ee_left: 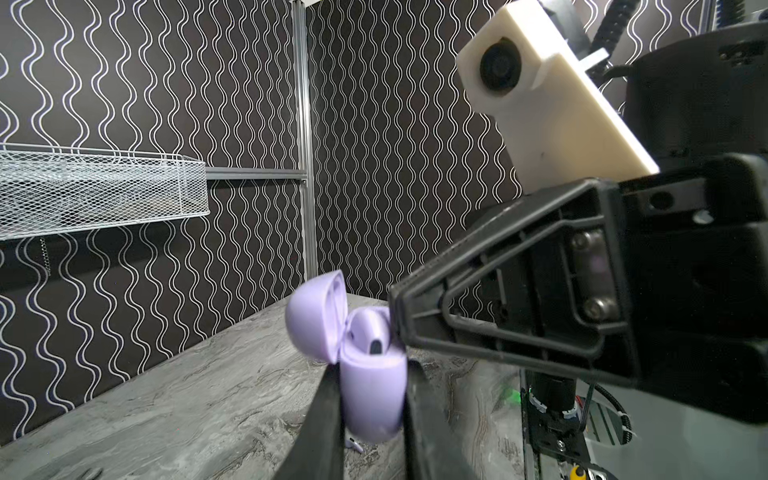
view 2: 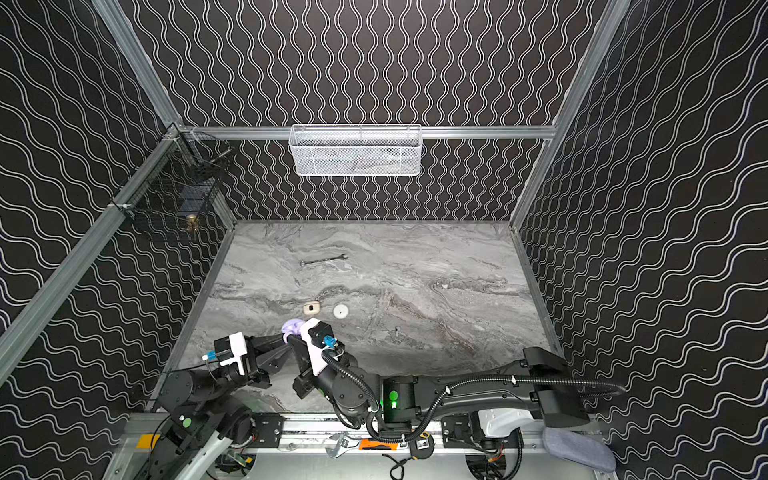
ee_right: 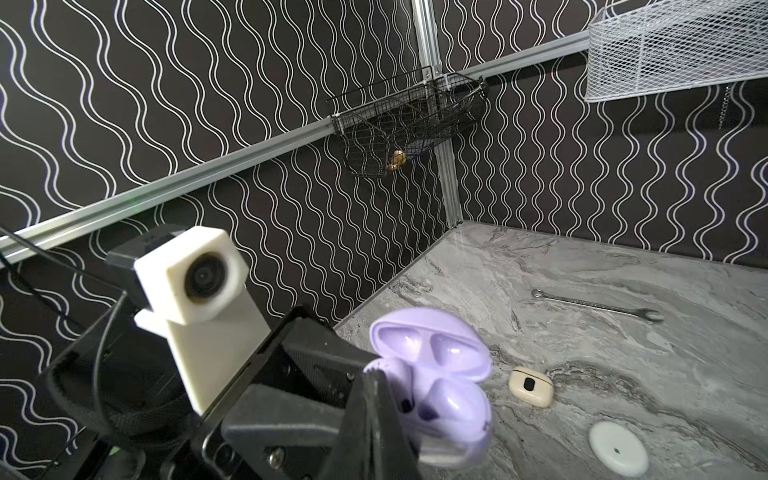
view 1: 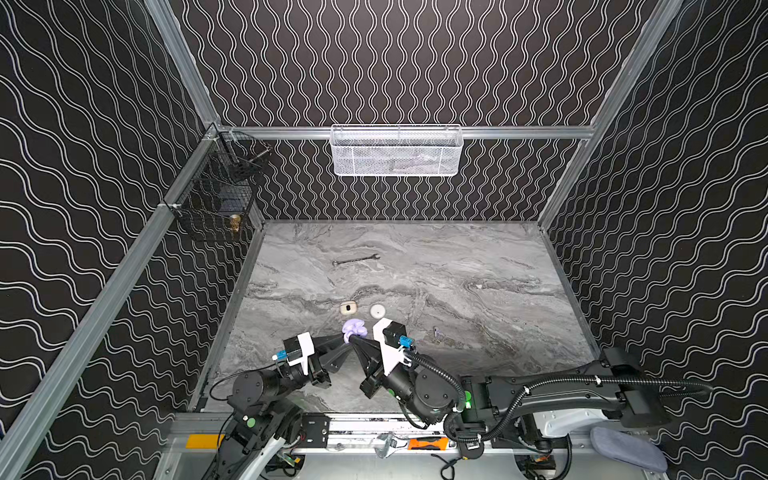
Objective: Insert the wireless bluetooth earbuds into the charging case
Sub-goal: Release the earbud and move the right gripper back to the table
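— Well, what's happening at the front of the grey marble-pattern tabletop (view 1: 478,266)?

— Both arms are nose to nose, a little left of centre. The left gripper (ee_left: 372,374) is clamped on the body of a lavender plastic clamshell charging case (ee_left: 374,399). One black finger (ee_left: 328,415) is on each flank, and the case is raised above the marble.

— Lid?

— Its hinged lid (ee_right: 432,347) is thrown wide open, two hollows showing inside.

— And the right gripper (ee_right: 374,380)?

— Pinched tight, with its tip down at the open mouth of the case. A pale lavender plastic earbud (ee_left: 368,330) sits in the case, and that tip touches it. Whether it's nipping the earbud or only resting against it, I can't tell.

— Anything underneath?

— A small pale piece (ee_left: 354,444) lies on the marble below the case. It's too blurred to call.

— Further back?

— Just beyond the grippers in both top views there's a cream rounded-rectangle case (view 1: 348,308) with a dark spot on top. A white round disc (view 1: 377,311) lies just beside it, on its right. Both are flat on the table. Well behind them lies a silver metal wrench (view 1: 355,260).

— Walls?

— A white mesh basket (view 1: 397,151) hangs on the back rail, and a black wire basket (view 1: 216,199) hangs in the back left corner.
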Motion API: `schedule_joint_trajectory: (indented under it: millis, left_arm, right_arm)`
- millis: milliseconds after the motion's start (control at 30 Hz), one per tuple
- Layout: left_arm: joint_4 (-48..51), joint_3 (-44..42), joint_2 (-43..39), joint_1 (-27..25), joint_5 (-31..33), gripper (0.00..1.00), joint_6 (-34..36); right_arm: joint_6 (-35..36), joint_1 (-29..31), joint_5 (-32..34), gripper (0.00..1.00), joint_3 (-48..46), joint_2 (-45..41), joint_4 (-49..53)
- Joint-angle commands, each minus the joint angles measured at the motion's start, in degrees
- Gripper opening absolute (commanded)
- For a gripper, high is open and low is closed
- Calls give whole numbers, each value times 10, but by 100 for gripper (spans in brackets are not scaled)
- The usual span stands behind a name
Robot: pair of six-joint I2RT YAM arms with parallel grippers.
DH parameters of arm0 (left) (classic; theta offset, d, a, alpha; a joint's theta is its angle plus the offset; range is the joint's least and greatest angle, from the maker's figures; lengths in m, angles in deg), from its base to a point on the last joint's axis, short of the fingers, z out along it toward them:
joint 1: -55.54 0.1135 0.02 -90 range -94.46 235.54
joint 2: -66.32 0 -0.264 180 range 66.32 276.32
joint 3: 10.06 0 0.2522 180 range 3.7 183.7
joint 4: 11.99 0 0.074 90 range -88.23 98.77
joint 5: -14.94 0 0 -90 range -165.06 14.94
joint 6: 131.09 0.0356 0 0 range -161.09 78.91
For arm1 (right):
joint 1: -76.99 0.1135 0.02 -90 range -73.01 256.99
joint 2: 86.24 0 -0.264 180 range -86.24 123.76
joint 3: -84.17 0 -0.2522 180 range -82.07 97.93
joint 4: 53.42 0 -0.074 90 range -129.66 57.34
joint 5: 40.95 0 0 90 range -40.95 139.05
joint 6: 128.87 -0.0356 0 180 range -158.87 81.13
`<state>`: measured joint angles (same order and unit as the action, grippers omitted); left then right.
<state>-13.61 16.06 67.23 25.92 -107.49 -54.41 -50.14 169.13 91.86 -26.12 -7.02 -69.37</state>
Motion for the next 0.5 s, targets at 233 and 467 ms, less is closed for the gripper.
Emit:
schedule_joint_trajectory:
  millis: [233, 467]
  left_arm:
    - [5, 4, -1, 0, 6, 0, 14]
    - [34, -2, 0, 0, 8, 0, 27]
  right_arm:
    - [-22, -1, 90, 6, -67, -107, 40]
    - [-302, -100, 158, 20, -101, -213, 424]
